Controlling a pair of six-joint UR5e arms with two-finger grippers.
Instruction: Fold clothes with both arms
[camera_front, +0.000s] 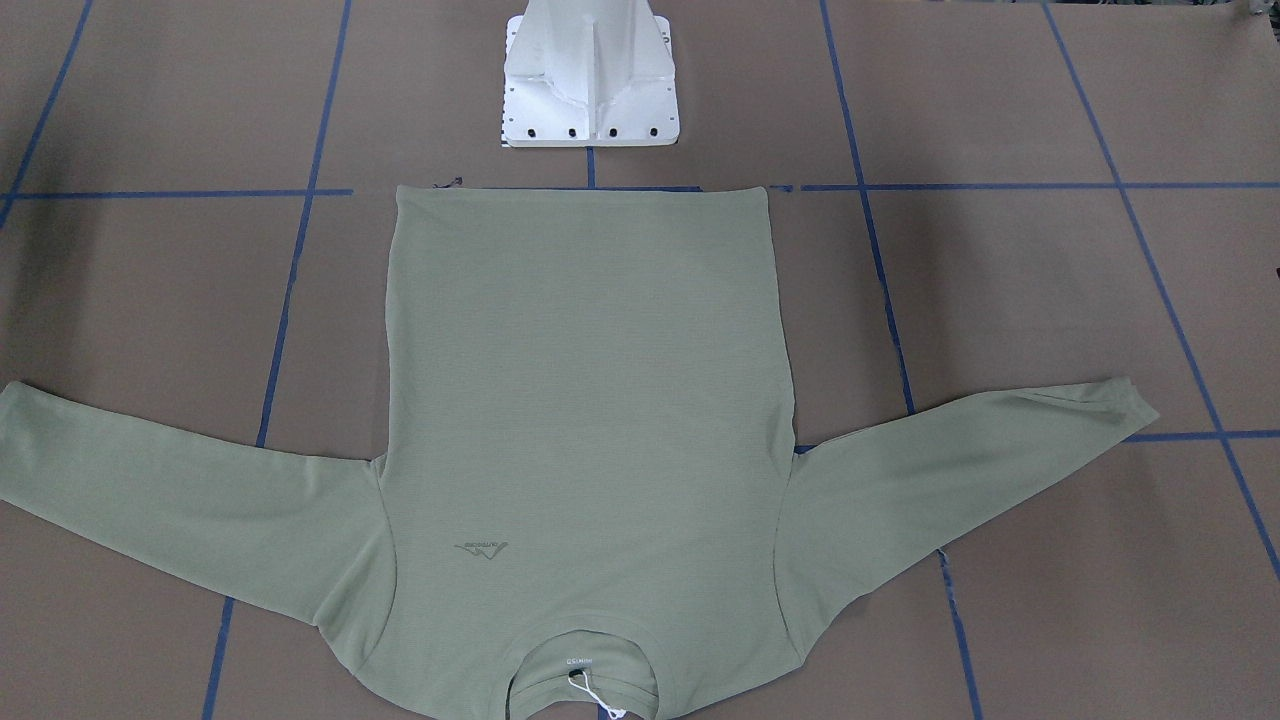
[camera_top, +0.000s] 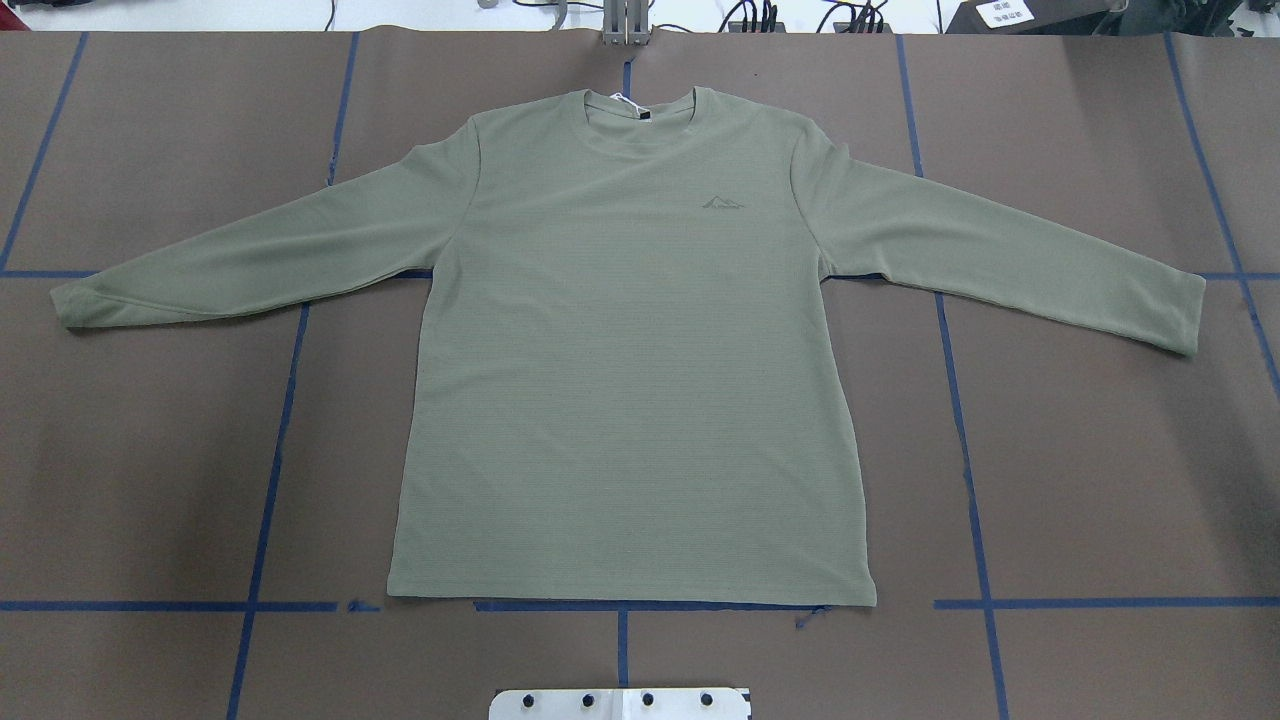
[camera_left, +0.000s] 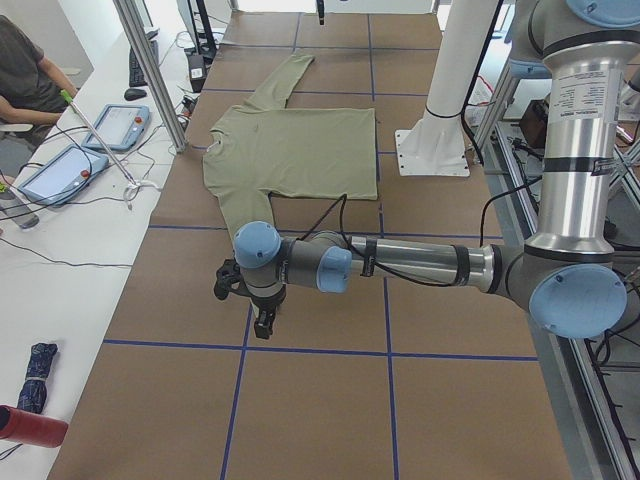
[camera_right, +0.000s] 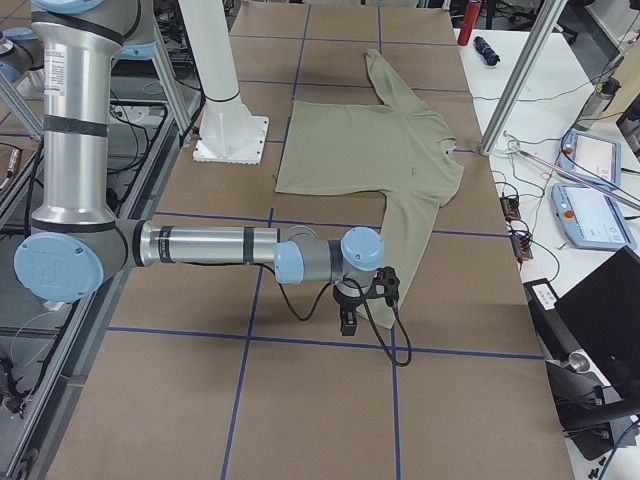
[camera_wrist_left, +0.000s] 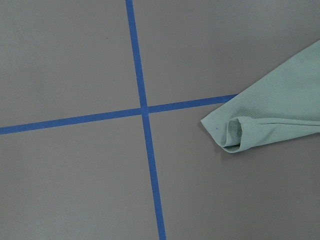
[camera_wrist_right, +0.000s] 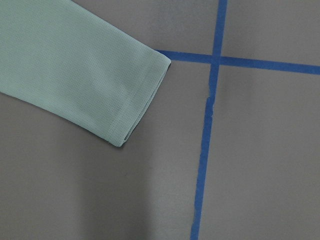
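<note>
The sage-green long-sleeved shirt (camera_top: 630, 380) lies flat and face up on the brown table, both sleeves spread outward, its collar with the white tag (camera_front: 590, 690) on the side far from the robot. Neither arm appears in the overhead or front-facing views. In the exterior left view my left gripper (camera_left: 262, 322) hovers over the table beyond the end of the near sleeve. In the exterior right view my right gripper (camera_right: 348, 318) hangs beside the other sleeve's end. Each wrist view shows a cuff (camera_wrist_left: 235, 132) (camera_wrist_right: 140, 100) but no fingers. I cannot tell whether either gripper is open or shut.
The white pedestal base (camera_front: 590, 80) stands just behind the shirt's hem. Blue tape lines (camera_top: 270, 430) grid the brown cover. A side table with tablets (camera_left: 115, 125), cables and a seated person (camera_left: 25, 70) runs along the far edge, with aluminium posts (camera_left: 150, 70) at its border.
</note>
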